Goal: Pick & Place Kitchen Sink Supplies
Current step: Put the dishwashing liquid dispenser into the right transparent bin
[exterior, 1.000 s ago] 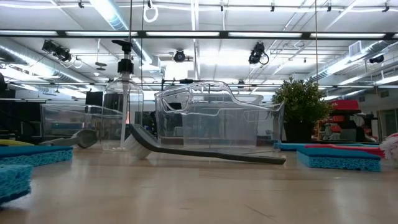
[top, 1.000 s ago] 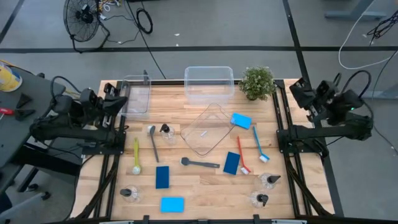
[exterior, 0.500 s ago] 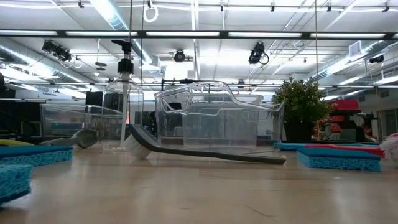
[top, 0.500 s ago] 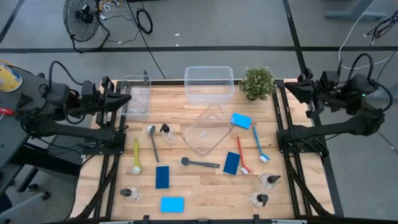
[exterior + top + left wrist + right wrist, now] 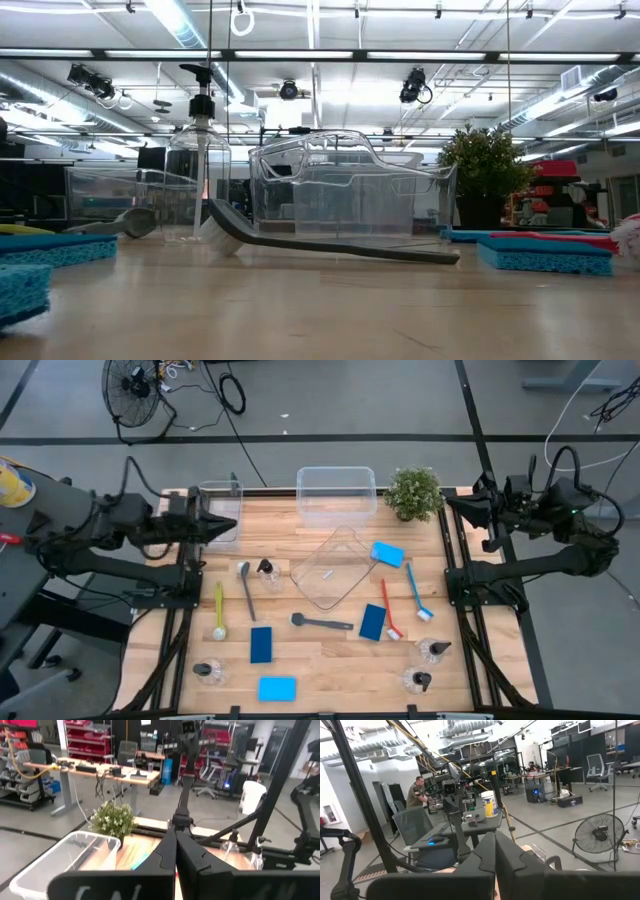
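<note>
Above the wooden table (image 5: 330,660), both arms have swung inward since a moment ago: the left gripper (image 5: 232,524) now points over the far-left bin (image 5: 222,532), the right gripper (image 5: 449,502) reaches toward the potted plant (image 5: 414,492), each with fingers pressed together and holding nothing. Around the tilted clear tray (image 5: 330,568) the supplies lie untouched: four pump bottles, one (image 5: 266,572) just left of the tray; four sponges, a light-blue one (image 5: 387,553) touching its right edge; five brushes, the black one (image 5: 322,623) just in front of it. A second clear bin (image 5: 336,493) sits behind the tray.
</note>
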Robot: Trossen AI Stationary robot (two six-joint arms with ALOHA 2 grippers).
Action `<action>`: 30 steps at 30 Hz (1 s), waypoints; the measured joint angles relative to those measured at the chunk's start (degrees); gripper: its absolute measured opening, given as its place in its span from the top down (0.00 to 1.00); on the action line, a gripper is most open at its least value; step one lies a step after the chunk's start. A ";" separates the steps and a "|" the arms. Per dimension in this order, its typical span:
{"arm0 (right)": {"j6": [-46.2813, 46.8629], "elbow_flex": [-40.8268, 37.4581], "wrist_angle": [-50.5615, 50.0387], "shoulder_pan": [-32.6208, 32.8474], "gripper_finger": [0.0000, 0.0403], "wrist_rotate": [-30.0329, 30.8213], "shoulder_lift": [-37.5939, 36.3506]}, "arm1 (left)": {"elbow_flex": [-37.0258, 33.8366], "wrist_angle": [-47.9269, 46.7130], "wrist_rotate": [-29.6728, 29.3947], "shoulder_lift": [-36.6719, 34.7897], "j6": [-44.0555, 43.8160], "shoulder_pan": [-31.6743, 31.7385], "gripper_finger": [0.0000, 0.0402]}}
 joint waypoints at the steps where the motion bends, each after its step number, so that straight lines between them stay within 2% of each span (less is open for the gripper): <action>1: 0.00 0.00 0.00 0.00 1.00 0.00 0.02 | 0.00 0.30 -0.02 0.81 -0.08 0.00 0.99; 6: -0.06 0.00 0.00 0.01 1.00 0.00 0.04 | 0.74 1.23 -0.02 4.41 -1.67 0.00 0.99; 12: -0.23 0.00 0.00 0.02 1.00 0.00 0.04 | 5.56 0.40 0.49 8.73 -1.36 0.00 0.99; 16: -0.57 0.00 -0.07 0.01 0.98 0.00 0.04 | 8.68 -3.35 1.26 10.93 -0.76 0.00 0.99; 24: -0.55 0.00 -2.58 0.01 0.99 0.00 0.04 | 8.85 -12.92 9.20 12.28 -3.19 -0.03 0.99; 30: -0.54 0.00 -2.99 0.01 0.99 -0.02 0.04 | 8.83 -19.76 9.66 12.17 -3.72 -0.06 0.99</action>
